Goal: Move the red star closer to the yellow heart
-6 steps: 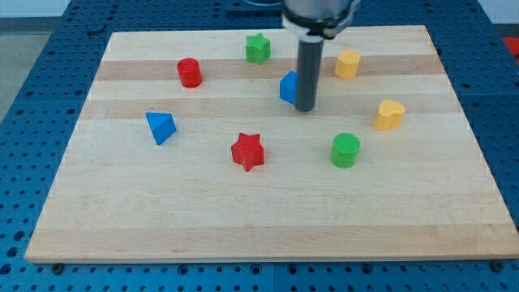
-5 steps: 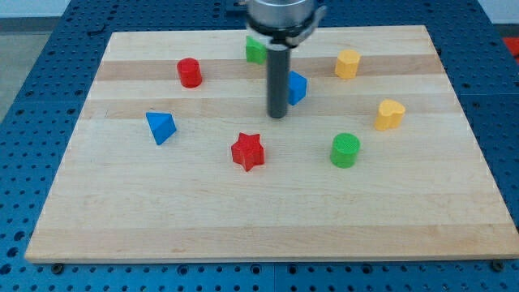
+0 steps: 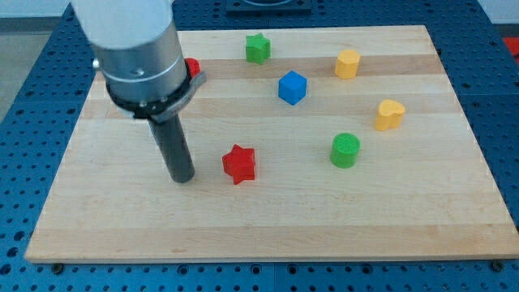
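My tip [image 3: 182, 178] stands on the tabletop [image 3: 268, 227] near the red star [image 3: 239, 164], at its 9 o'clock. The yellow heart [image 3: 389, 114] lies well apart, at the star's 2 o'clock. There are no jaws, only a rod.

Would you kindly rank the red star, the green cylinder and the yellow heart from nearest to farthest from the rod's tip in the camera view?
From my tip, near the view's lower left:
1. The red star, just to the tip's right, apart from it.
2. The green cylinder, farther right, past the star.
3. The yellow heart, farthest, near the board's right edge and a little higher in the view.
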Robot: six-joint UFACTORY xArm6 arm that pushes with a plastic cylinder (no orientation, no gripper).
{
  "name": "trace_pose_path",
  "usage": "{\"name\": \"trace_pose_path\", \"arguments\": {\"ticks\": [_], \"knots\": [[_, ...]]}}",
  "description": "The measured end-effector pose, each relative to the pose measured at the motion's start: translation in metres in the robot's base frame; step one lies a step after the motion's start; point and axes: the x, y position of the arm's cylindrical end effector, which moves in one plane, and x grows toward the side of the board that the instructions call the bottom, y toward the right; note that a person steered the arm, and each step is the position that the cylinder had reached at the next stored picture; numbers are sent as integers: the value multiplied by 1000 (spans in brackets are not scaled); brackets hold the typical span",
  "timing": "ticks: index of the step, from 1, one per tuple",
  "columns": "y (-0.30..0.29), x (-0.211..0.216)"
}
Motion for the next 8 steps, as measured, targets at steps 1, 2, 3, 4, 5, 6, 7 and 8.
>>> {"name": "trace_pose_path", "arguments": {"ticks": [1, 2, 3, 4, 5, 6, 7, 8], "knots": [[36, 15], [73, -14], [109, -63], [154, -102], [166, -111], [125, -110], [120, -134], [145, -144]]}}
